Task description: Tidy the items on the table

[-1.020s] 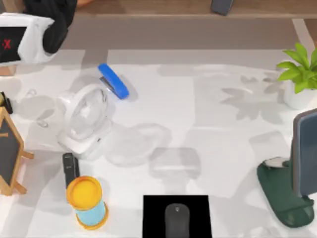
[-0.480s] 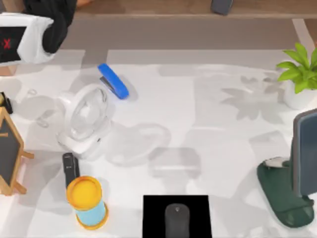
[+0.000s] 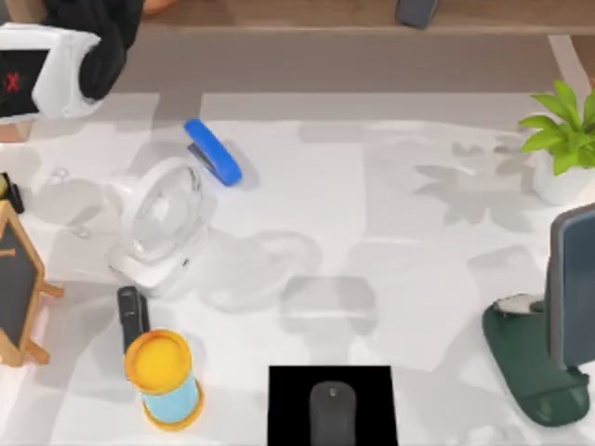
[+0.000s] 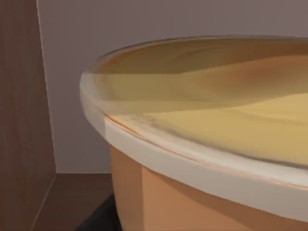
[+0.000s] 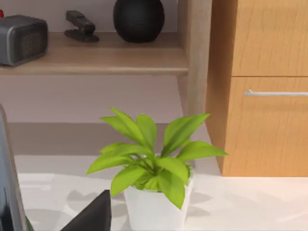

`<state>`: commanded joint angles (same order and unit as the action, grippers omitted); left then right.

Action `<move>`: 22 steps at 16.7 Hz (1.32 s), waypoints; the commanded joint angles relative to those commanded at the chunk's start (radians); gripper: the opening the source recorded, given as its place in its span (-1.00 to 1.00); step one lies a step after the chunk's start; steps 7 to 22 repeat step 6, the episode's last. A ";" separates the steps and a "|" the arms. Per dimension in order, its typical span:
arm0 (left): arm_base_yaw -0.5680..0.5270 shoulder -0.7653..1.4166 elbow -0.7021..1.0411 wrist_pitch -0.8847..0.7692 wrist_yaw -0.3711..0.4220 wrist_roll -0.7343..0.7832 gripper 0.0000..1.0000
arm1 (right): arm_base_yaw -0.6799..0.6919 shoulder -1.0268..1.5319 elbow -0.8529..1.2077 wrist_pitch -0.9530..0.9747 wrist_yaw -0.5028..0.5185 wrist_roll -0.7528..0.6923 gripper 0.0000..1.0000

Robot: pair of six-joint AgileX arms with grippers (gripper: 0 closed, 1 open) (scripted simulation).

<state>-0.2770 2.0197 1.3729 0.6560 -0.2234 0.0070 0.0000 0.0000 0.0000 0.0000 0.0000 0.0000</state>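
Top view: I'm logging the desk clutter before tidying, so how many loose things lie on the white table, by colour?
Blue: 1, the stapler
White: 2, the desk fan and the plant pot
Orange and yellow: 1, the drink cup
Dark grey or black: 6, the mouse, the mouse pad, the flat slab, the bar-shaped item behind the cup, the small item at the left edge, the chalkboard
Dark green: 1, the item at the right
Total: 11
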 joint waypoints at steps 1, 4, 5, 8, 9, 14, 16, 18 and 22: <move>0.000 0.000 0.000 0.000 0.000 0.000 1.00 | 0.000 0.000 0.000 0.000 0.000 0.000 1.00; 0.000 0.000 0.000 0.000 0.000 0.000 1.00 | 0.000 0.000 0.000 0.000 0.000 0.000 1.00; 0.000 0.000 0.000 0.000 0.000 0.000 1.00 | 0.000 0.000 0.000 0.000 0.000 0.000 1.00; 0.000 0.000 0.000 0.000 0.000 0.000 1.00 | 0.000 0.000 0.000 0.000 0.000 0.000 1.00; 0.000 0.000 0.000 0.000 0.000 0.000 1.00 | 0.000 0.000 0.000 0.000 0.000 0.000 1.00; 0.000 0.000 0.000 0.000 0.000 0.000 1.00 | 0.000 0.000 0.000 0.000 0.000 0.000 1.00; 0.000 0.000 0.000 0.000 0.000 0.000 1.00 | 0.000 0.000 0.000 0.000 0.000 0.000 1.00; 0.000 0.000 0.000 0.000 0.000 0.000 1.00 | 0.000 0.000 0.000 0.000 0.000 0.000 1.00; 0.000 0.000 0.000 0.000 0.000 0.000 1.00 | 0.000 0.000 0.000 0.000 0.000 0.000 1.00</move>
